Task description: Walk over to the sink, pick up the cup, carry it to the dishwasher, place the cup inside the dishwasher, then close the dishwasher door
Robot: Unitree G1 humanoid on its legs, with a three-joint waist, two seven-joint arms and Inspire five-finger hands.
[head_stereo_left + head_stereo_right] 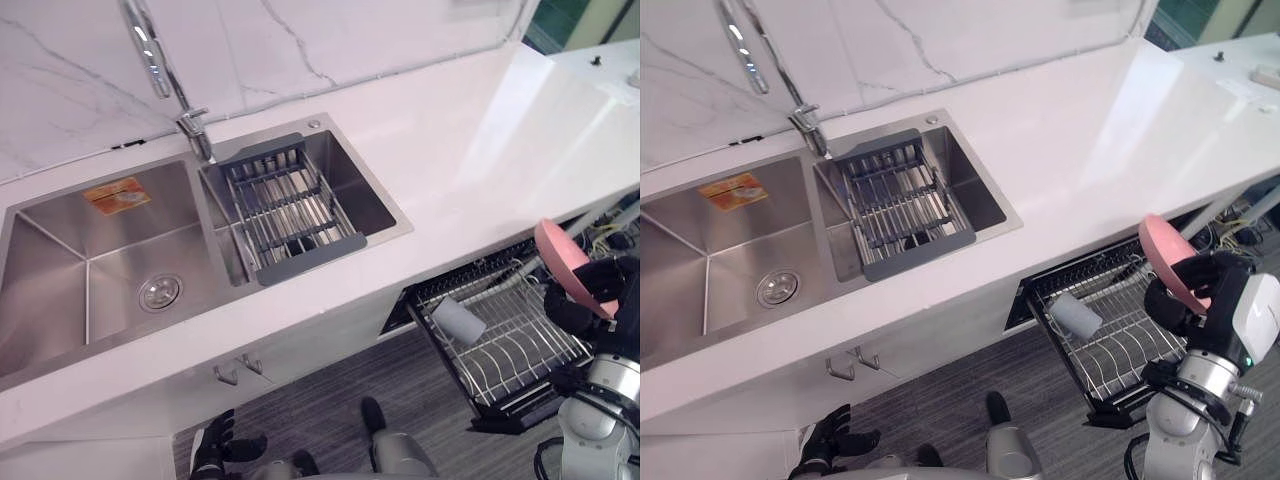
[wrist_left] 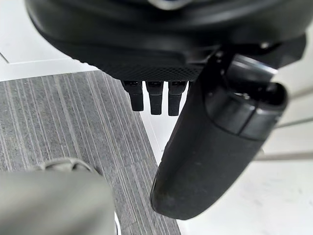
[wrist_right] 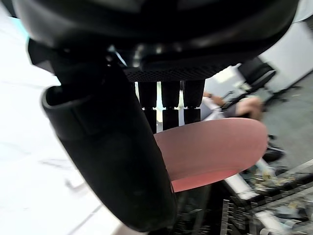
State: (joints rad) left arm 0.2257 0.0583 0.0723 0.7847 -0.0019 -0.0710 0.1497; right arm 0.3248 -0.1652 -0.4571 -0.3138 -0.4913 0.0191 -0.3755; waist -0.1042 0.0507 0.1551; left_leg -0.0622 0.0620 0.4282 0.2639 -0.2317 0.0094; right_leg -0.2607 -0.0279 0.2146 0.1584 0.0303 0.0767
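Note:
A pink dish [image 1: 563, 260] is held tilted in my right hand [image 1: 592, 298], whose fingers and thumb curl round it [image 3: 215, 147]. Hand and dish hover at the right end of the pulled-out dishwasher rack [image 1: 520, 350], just above its wire tines. A pale grey cup [image 1: 458, 320] lies on its side at the left of that rack. My left hand [image 1: 215, 445] hangs low beside the cabinet, near the floor, with relaxed fingers [image 2: 155, 100] and nothing in it.
A steel double sink [image 1: 60, 290] is set in the white counter [image 1: 470, 150], with a grey drain rack [image 1: 290, 205] across its right basin and a tap [image 1: 160, 60] behind. Cabinet handles [image 1: 238, 370] stick out below the counter. Grey floor lies underneath.

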